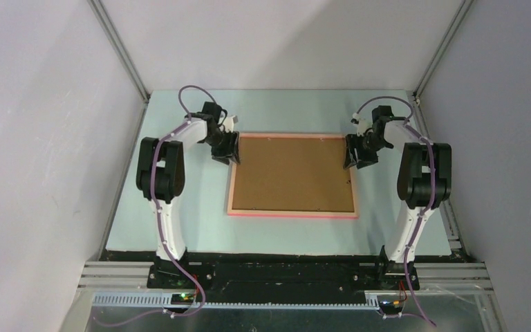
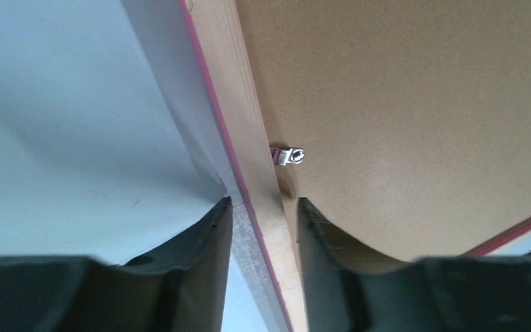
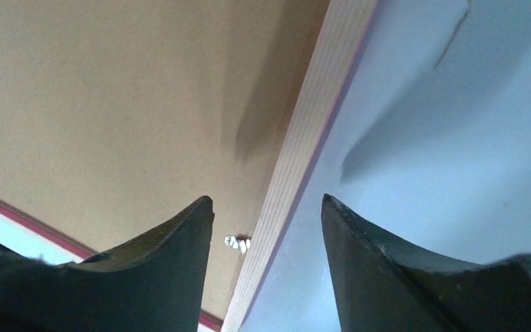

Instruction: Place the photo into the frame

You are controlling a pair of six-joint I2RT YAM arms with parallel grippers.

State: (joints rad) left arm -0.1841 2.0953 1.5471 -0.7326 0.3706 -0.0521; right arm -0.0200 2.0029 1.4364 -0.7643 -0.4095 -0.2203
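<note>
The frame, with its salmon-pink border, lies face down on the table, and a brown backing board fills it. The photo is not in view. My left gripper is at the frame's left rail near the far corner. In the left wrist view its jaws are narrowly open and straddle the pale wooden rail, with a strip of table showing beside it. My right gripper is at the right rail near the far corner. Its jaws are open and straddle that rail.
Small metal retaining tabs sit on the backing board beside each rail. The pale blue table is walled by white panels on three sides. Both arm bases stand at the near edge.
</note>
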